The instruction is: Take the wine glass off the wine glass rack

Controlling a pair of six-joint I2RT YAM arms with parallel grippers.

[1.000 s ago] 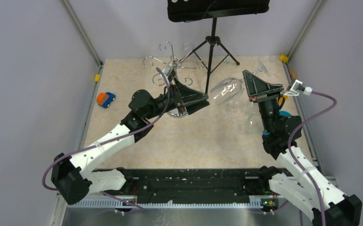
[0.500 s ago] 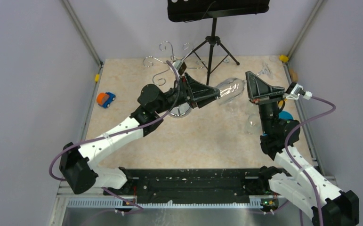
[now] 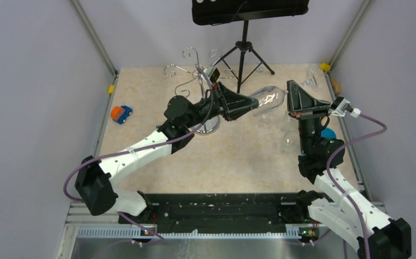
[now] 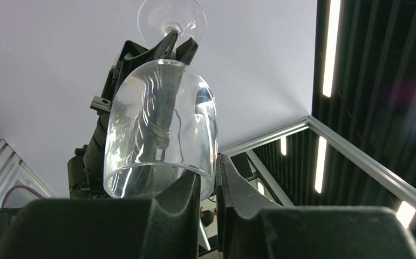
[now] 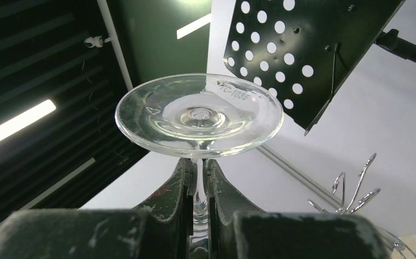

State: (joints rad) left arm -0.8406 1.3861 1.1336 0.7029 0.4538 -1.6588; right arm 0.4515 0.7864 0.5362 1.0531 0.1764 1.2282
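The counter point(image 3: 238, 156) is pale beige with a marble pattern, and plain lilac-grey walls close it in. The wine glass rack point(image 3: 208, 128) stands toward the back, and the left arm covers half of its domed base. Behind the rack, to its right, is a black tripod stand point(image 3: 243, 54). Far to the rack's left lies a small orange and blue toy car point(image 3: 121, 114). The wine glass point(image 3: 268, 100) is off the hooks, in the air right of the rack, almost level. The right fingers point(image 5: 181, 178) pinch its stem near the foot. The left fingers point(image 4: 179, 197) pinch the bowl's rim. Further right of the rack, another clear glass point(image 3: 291, 141) is hard to make out, and the right arm mostly hides a blue thing point(image 3: 328, 132).
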